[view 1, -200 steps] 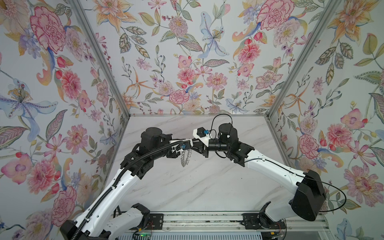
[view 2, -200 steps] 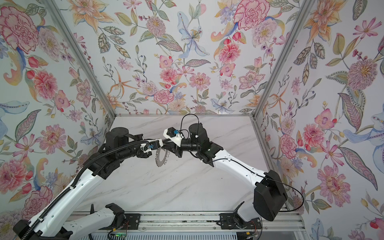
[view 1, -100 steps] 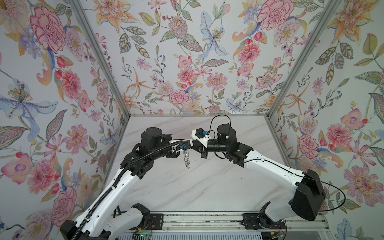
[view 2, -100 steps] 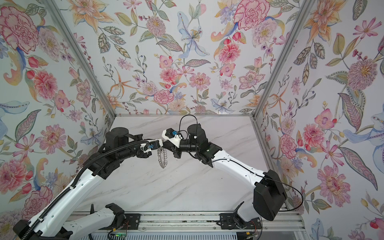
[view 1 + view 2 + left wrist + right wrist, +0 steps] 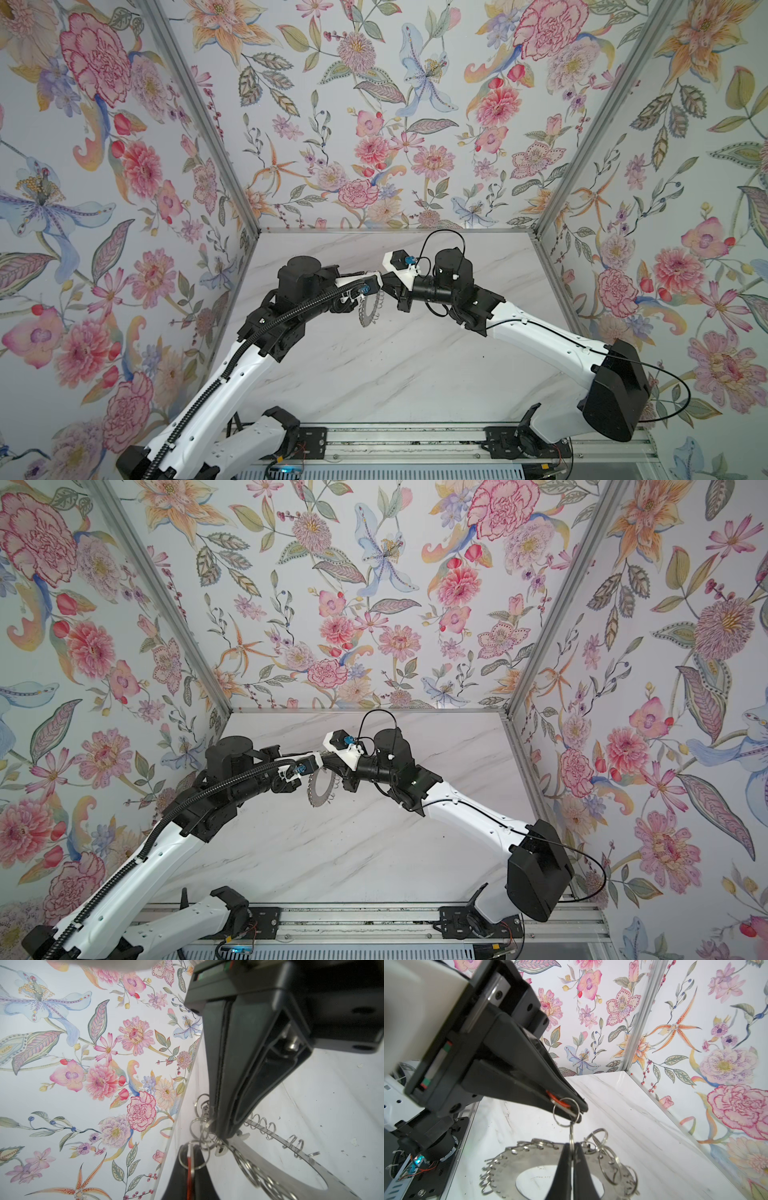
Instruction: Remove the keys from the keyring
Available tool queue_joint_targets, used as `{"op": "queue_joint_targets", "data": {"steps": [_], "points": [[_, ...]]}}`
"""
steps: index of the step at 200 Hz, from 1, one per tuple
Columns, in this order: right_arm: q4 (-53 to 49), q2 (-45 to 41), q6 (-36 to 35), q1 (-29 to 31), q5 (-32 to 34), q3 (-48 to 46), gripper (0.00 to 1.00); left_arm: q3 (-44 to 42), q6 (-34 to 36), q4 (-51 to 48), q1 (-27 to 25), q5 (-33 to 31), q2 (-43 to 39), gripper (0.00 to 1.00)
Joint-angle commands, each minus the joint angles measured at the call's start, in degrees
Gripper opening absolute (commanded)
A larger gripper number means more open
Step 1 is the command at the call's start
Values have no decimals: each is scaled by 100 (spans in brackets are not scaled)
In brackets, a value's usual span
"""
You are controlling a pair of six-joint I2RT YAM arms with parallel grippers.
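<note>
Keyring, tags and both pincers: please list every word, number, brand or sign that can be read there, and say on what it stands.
No text can be read anywhere.
keyring: bare metal, no lettering.
orange tag: mostly hidden inside the left pincer; no print shows.
right pincer: plain black, no label.

White marble table (image 5: pixel 374 374) between floral walls (image 5: pixel 374 104)

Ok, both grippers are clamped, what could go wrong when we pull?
1. The left gripper holds the orange-red fob near its fingertips; it could slip out.
2. The fob's split ring is linked to the keyring, so pulling may drag the keyring from the right gripper's grip.
</note>
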Motion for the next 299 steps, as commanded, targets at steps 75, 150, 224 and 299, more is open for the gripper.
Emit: {"op": "queue_joint_targets", "data": {"steps": [75, 150, 224, 299], "points": [[1109, -360, 743, 232, 2311, -677, 0, -401, -443, 869, 36, -725, -370, 0], [2171, -660, 439, 678, 3378, -1163, 0, -588, -607, 927, 44, -834, -305, 0], [2970, -769, -404, 1186, 4246, -1277, 0, -579, -729, 768, 36, -657, -138, 0], [3436, -798, -1090, 1523, 4658, -1310, 0, -597, -782, 689, 42, -448, 44, 0]]}}
